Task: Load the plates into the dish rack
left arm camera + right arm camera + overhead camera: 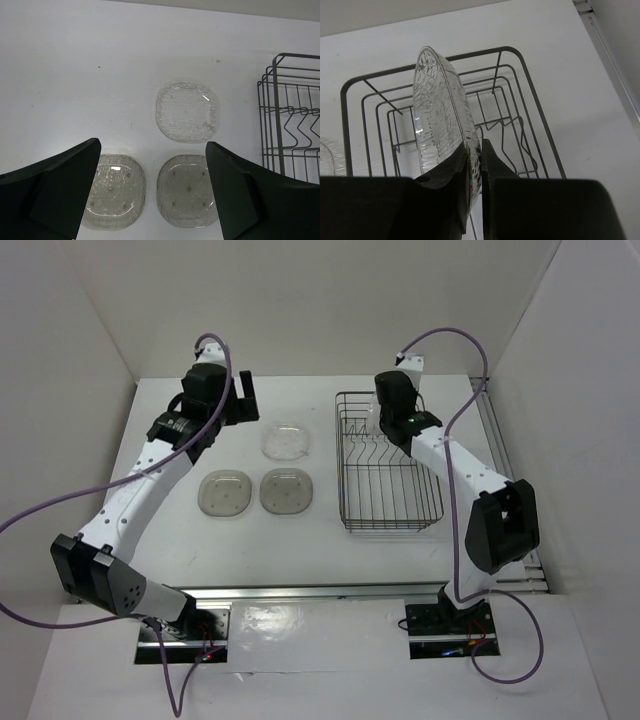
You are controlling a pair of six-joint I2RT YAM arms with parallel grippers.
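Held plate [437, 110] on edge over rack [341, 460], three more waiting flat on bench [300, 550].
Top: right hand [382, 405] out over rack's far end; clear plate [286, 441] and grey plates [225, 492] lying just left of rack. Left wrist: left hand [152, 145] spread wide, hovering above those three, touching none, seemingly lined up for a pick. Right wrist: clamped tight on held plate's lower rim, upright, probably to slip between dividers [506, 131]; not yet seated.

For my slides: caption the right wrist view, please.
Right gripper holds a clear ribbed plastic plate on edge over the dark wire dish rack.
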